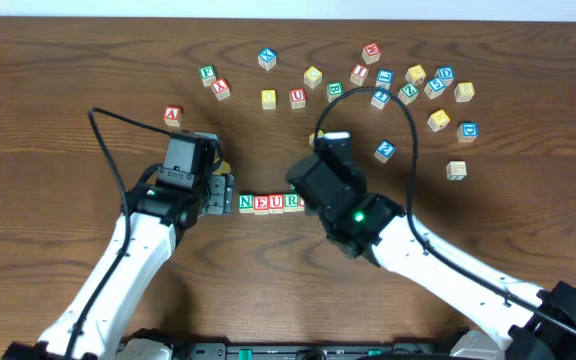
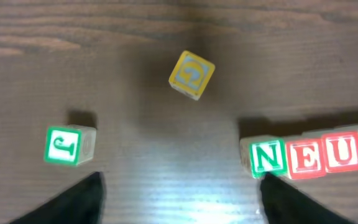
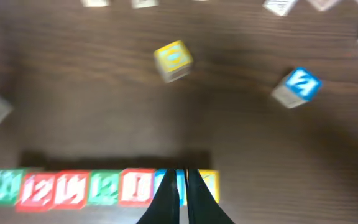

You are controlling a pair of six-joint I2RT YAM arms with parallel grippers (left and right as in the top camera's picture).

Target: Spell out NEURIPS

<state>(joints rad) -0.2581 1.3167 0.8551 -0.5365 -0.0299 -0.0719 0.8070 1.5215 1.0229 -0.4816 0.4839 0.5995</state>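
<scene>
A row of wooden cubes lies on the table: green N [image 3: 5, 186], red E [image 3: 36, 190], red U [image 3: 72, 188], green R [image 3: 104, 187], red I [image 3: 137, 186], blue P [image 3: 173, 179] and a yellow-faced cube [image 3: 209, 183]. My right gripper [image 3: 183, 173] is shut and empty, its fingertips over the seam between the P and the yellow cube. In the overhead view its wrist [image 1: 323, 180] hides the row's right end. My left gripper [image 2: 180, 177] stands open with bare table between its fingers. Its right finger [image 2: 284, 199] sits just below the N [image 2: 268, 157].
A green J cube [image 2: 64, 145] lies by the left finger, and a yellow cube [image 2: 192, 74] lies ahead. Several loose cubes are scattered at the back right [image 1: 408, 85]. A red A [image 1: 172, 115], green E [image 1: 207, 73] and red U [image 1: 297, 97] lie at the back.
</scene>
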